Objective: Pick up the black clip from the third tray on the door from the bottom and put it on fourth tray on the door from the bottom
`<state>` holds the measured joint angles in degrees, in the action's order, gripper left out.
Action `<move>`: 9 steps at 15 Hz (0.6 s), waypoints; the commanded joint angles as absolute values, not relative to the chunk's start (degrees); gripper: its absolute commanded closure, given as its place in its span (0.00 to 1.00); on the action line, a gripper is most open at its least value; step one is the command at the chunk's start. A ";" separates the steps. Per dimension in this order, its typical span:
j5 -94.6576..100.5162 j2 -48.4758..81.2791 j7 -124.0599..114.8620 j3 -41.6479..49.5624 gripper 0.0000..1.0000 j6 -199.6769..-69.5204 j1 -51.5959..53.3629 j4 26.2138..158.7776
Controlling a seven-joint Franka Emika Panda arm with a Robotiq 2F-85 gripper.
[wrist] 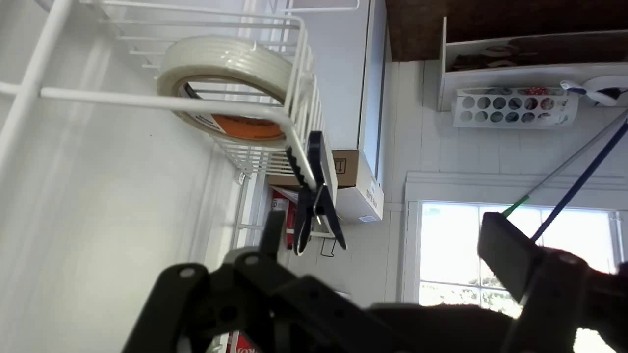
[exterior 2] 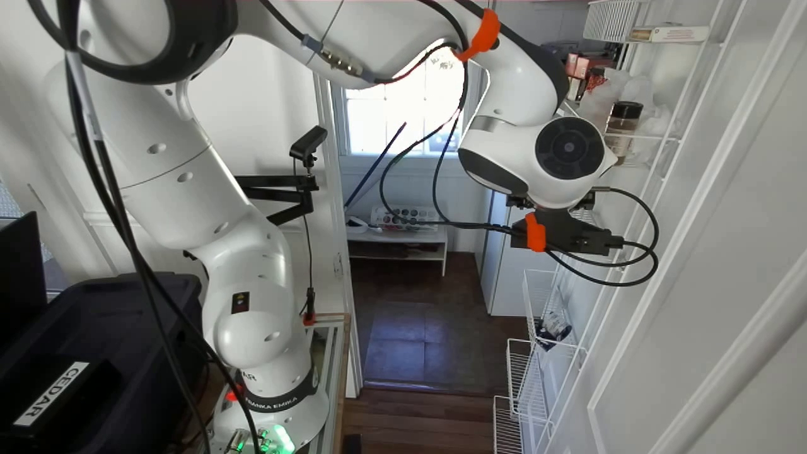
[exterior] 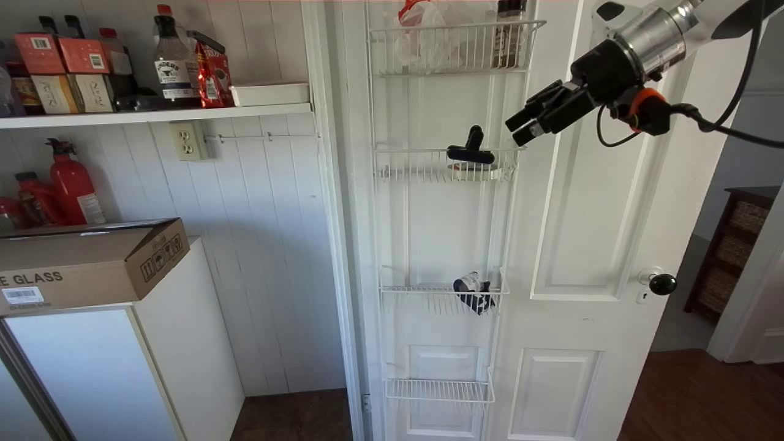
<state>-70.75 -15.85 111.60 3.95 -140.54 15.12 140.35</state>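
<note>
The black clip (exterior: 470,155) is clamped on the front rail of the third tray (exterior: 416,151), its handle standing up. In the wrist view the black clip (wrist: 321,196) grips the white rail of the third tray (wrist: 162,102), its two handles spread toward my gripper. The fourth tray (exterior: 459,26), with its taller front of vertical wires, hangs above on the door (exterior: 588,202). My gripper (exterior: 516,130) is open and empty, to the right of the clip and slightly above it. In the wrist view my gripper (wrist: 392,242) has its fingers wide apart, the clip nearer the left finger.
A tape roll (wrist: 228,63) lies in the third tray beside the clip. The fourth tray holds a plastic bag (exterior: 422,43) and a spice jar (exterior: 508,40). A black-and-white item (exterior: 474,293) is in the tray below. A dark knob (exterior: 663,284) sticks out from the door.
</note>
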 commanded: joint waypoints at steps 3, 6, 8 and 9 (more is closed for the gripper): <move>-78.40 -12.49 123.92 0.62 0.00 -138.04 11.18 137.66; -81.12 -10.97 127.70 -0.28 0.00 -135.97 9.88 136.41; -82.21 -9.85 129.50 -0.88 0.00 -134.93 9.11 135.46; -82.75 -9.27 130.40 -1.09 0.00 -134.40 8.79 135.01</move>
<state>-79.67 -11.64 126.50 0.48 -136.47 10.78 137.31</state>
